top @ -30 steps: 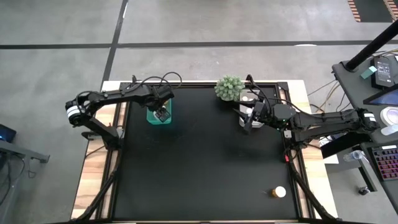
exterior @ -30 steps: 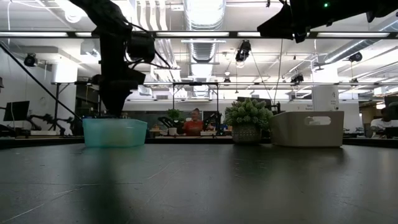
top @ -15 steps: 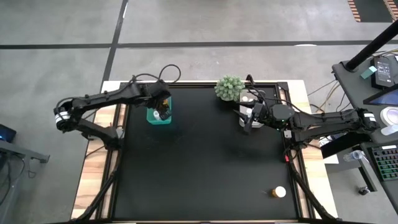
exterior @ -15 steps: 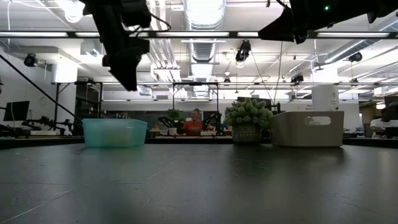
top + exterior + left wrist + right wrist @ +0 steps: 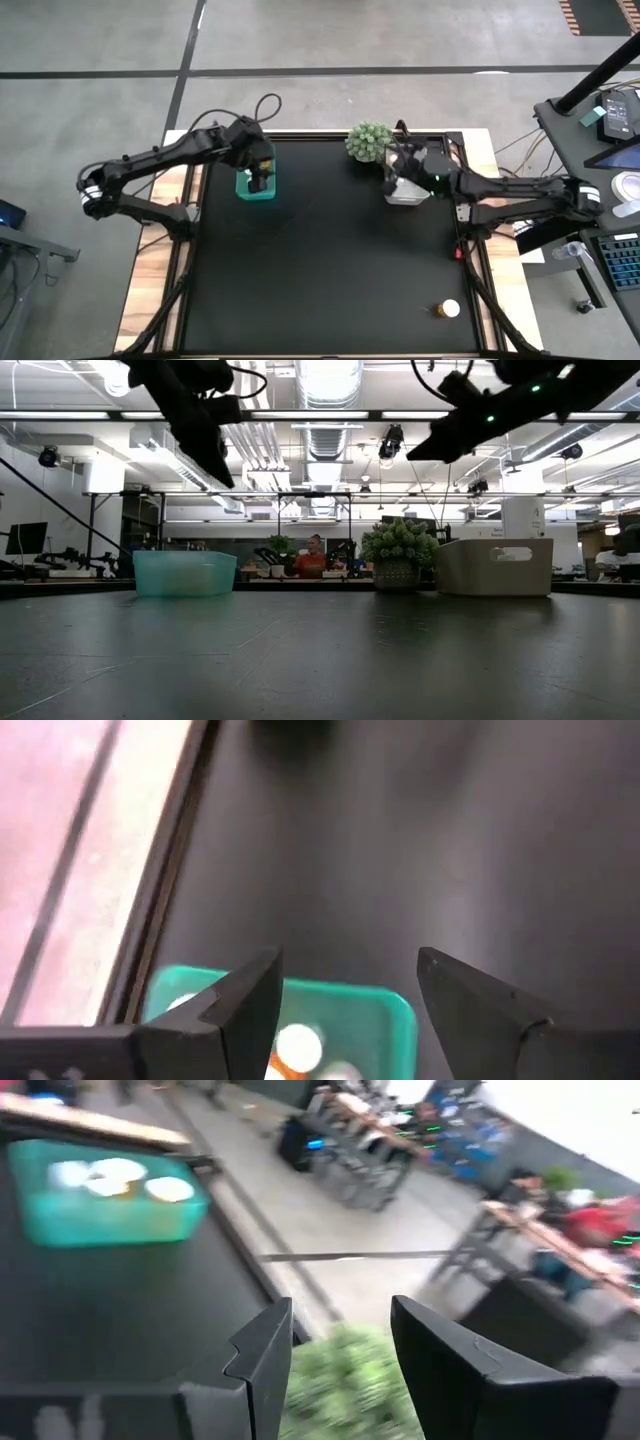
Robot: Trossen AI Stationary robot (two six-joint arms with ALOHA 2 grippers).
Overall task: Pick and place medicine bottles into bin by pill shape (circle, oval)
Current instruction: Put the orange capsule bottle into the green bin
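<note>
My left gripper (image 5: 258,178) (image 5: 345,970) hovers open and empty above the teal bin (image 5: 254,187) (image 5: 185,573) at the far left of the black table. Several white-capped medicine bottles (image 5: 298,1045) lie in that bin. My right gripper (image 5: 398,163) (image 5: 340,1315) is open and empty, raised over the pale grey bin (image 5: 407,190) (image 5: 495,566) next to the green plant ball (image 5: 369,141). One amber bottle with a white cap (image 5: 447,310) lies on the table near the front right corner.
The plant ball in its pot (image 5: 398,557) stands at the far edge between the two bins. The black tabletop (image 5: 330,260) between the bins and the near edge is bare apart from the lone bottle. A person sits in the room far behind the table (image 5: 316,557).
My left gripper has risen straight up out of the teal bin and now hangs well above it. My right gripper has swung toward the table's far edge and the plant, tipping as it went, staying high above the grey bin.
</note>
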